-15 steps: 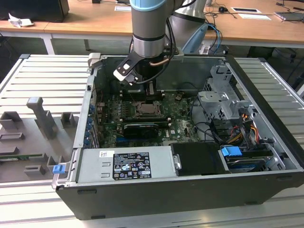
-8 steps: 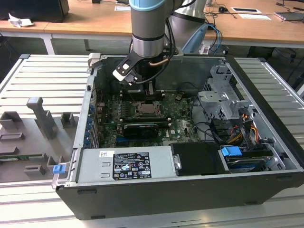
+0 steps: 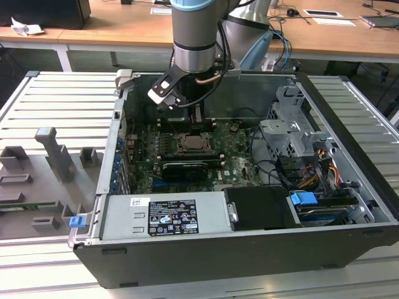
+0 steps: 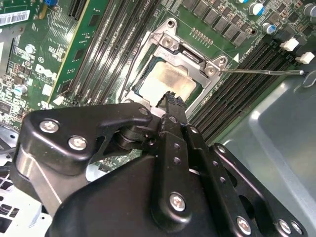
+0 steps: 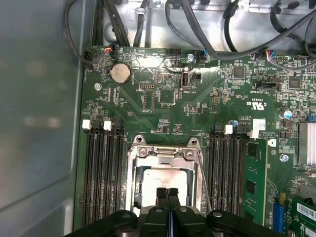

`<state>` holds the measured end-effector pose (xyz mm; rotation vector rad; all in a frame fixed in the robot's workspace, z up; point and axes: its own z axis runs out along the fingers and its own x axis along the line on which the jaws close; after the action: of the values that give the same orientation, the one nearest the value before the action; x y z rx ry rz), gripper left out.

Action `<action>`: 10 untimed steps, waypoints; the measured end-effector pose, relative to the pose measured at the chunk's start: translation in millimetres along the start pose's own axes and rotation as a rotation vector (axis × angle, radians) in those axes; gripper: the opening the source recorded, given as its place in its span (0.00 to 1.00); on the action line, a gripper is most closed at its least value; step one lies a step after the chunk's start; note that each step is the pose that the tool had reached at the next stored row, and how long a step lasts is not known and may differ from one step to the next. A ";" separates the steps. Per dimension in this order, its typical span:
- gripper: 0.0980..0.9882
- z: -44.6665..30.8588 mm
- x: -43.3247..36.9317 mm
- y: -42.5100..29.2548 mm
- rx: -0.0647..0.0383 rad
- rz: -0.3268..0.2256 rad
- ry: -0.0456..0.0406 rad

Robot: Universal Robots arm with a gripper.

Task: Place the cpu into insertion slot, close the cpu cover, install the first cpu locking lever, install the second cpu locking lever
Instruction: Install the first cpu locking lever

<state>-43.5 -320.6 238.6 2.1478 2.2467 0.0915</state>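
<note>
Holds black gripper (image 5: 168,192) clenched, seemingly empty, above small pale silver-beige square cpu (image 5: 157,180): light, stiff, fragile; take by edges only.

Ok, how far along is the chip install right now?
Done: the chip is seated, with the metal cover down around it. In hand: the gripper, fingers shut and holding nothing, is over the chip's edge; contact is unclear. Left: a thin lever sticks out free, so the locking looks undone.

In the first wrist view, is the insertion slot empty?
No, the cpu lies in it, its pale face showing inside the cpu cover frame.
</note>
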 end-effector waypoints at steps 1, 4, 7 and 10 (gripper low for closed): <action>0.01 -1.5 0.0 0.1 0.000 0.000 0.0001; 0.01 -2.5 0.1 0.2 0.000 0.000 0.0003; 0.01 -17.3 0.3 1.0 0.000 0.003 -0.0002; 0.01 -35.4 0.4 0.2 0.000 0.002 -0.0001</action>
<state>-45.6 -320.9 273.9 2.1504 2.2439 0.0917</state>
